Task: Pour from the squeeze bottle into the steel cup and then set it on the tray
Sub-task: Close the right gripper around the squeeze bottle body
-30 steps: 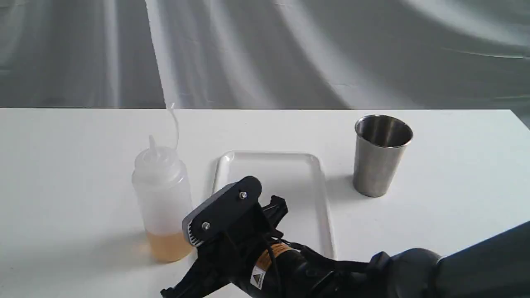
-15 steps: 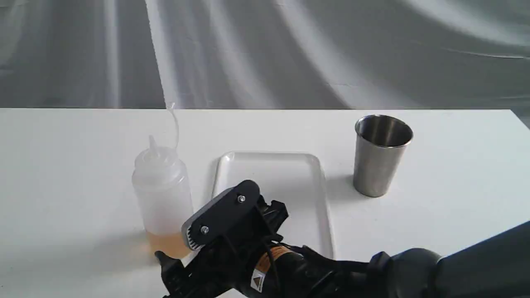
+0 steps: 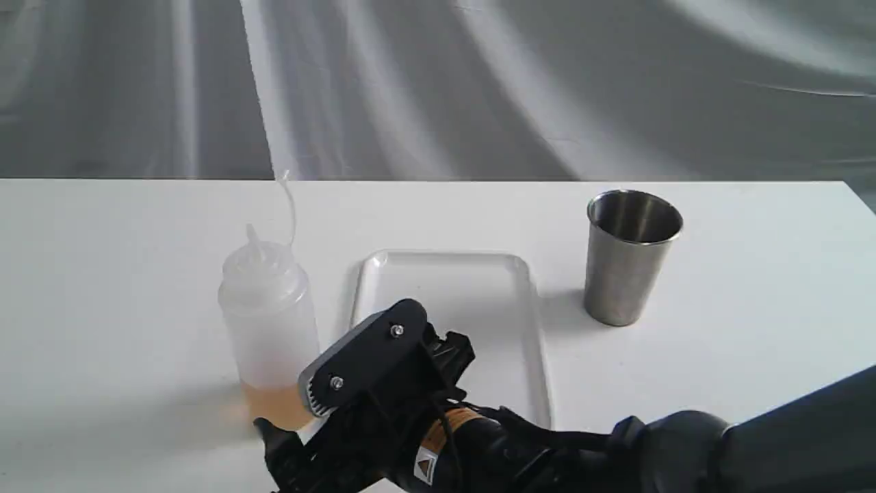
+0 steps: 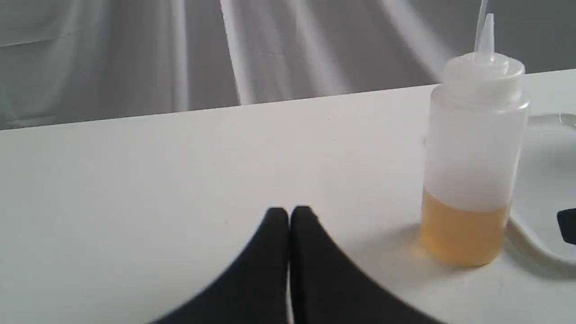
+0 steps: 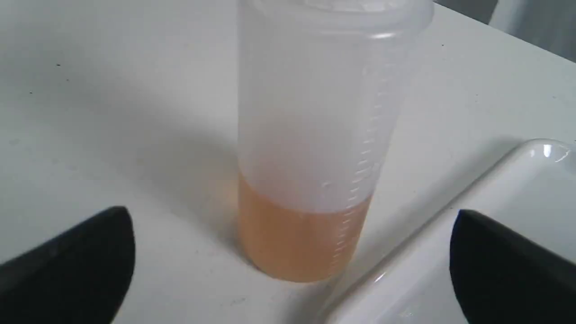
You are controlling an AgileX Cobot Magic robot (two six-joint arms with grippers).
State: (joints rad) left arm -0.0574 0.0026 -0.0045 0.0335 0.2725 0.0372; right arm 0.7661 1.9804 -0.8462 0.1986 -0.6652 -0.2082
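The squeeze bottle [image 3: 268, 322] stands upright on the table left of the tray [image 3: 479, 287], with amber liquid in its bottom part. My right gripper [image 3: 287, 416] reaches across from the right and is open. In the right wrist view its fingers [image 5: 85, 261] stand wide on either side of the squeeze bottle [image 5: 310, 148] without touching it, beside the tray [image 5: 517, 180]. The steel cup [image 3: 628, 260] stands upright right of the tray. My left gripper [image 4: 290, 216] is shut on nothing, well above the table, with the squeeze bottle [image 4: 472, 148] apart from it; the exterior view does not show it.
The white table [image 3: 102, 274] ends at a far edge in front of a grey cloth backdrop [image 3: 479, 89]. My right arm [image 3: 684, 452] lies low across the table's front right. A black fingertip [image 4: 568, 220] of the right gripper shows over the tray in the left wrist view.
My right gripper has opened wide by the bottle's base. Its near finger has come up into view beside the amber liquid. Bottle, tray and cup have not moved.
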